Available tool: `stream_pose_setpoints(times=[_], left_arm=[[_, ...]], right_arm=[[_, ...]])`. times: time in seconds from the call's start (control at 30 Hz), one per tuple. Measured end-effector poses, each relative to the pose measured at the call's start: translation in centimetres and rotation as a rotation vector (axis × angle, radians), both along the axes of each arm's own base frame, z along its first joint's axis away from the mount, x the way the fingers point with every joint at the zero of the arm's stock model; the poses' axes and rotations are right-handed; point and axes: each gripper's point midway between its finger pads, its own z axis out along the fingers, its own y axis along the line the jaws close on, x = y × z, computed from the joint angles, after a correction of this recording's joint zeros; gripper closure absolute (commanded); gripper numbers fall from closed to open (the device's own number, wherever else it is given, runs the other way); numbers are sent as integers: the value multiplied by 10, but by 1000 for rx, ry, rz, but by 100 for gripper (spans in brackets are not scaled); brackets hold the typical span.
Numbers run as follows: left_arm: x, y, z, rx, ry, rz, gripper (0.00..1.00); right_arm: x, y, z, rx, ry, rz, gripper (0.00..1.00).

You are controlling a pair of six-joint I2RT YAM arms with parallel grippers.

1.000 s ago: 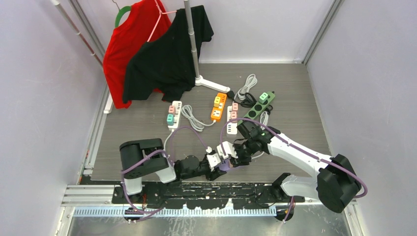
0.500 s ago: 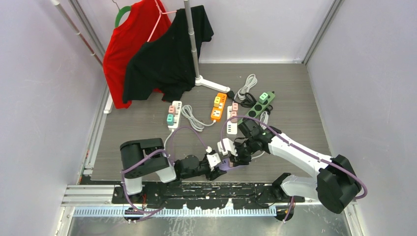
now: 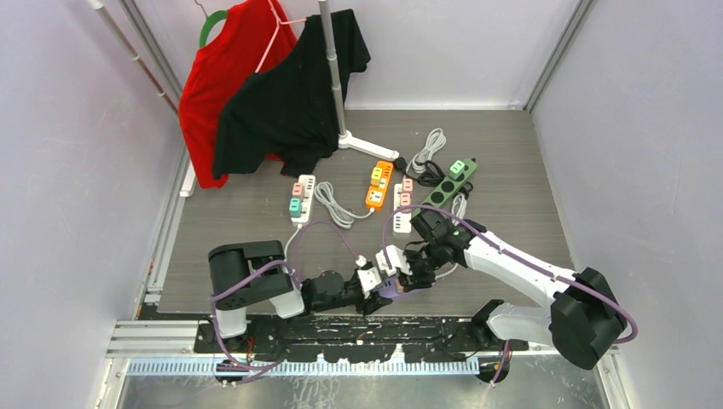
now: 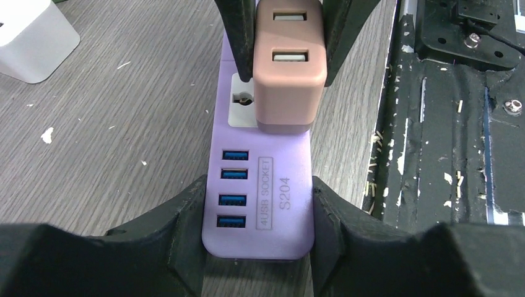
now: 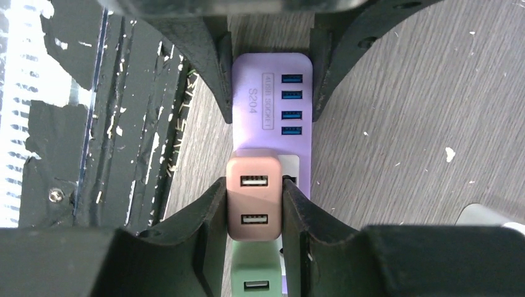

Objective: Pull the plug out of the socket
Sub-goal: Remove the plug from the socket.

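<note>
Left wrist view: we see our left gripper (image 4: 257, 213) clamped on the purple socket strip (image 4: 275, 185) at its USB end. The pink plug (image 4: 290, 68) sits on that strip, pinched by our right gripper (image 5: 254, 207).

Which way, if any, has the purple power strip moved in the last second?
No: the purple power strip holds its spot, as far from the orange power strip as before.
</note>
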Motion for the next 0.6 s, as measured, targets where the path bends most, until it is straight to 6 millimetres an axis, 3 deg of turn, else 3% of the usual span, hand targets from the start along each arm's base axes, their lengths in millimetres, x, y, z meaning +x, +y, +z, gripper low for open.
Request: stream_pose_setpoints(times=[0.27, 0.47, 0.6], left_arm=[[2, -3, 8, -40, 7, 13, 100], [-2, -1, 2, -17, 28, 5, 100], [-2, 1, 0, -13, 29, 8, 100]], right_arm=[[7, -8, 12, 58, 5, -68, 99], [-2, -3, 4, 46, 2, 21, 99], [1, 0, 2, 24, 29, -31, 99]])
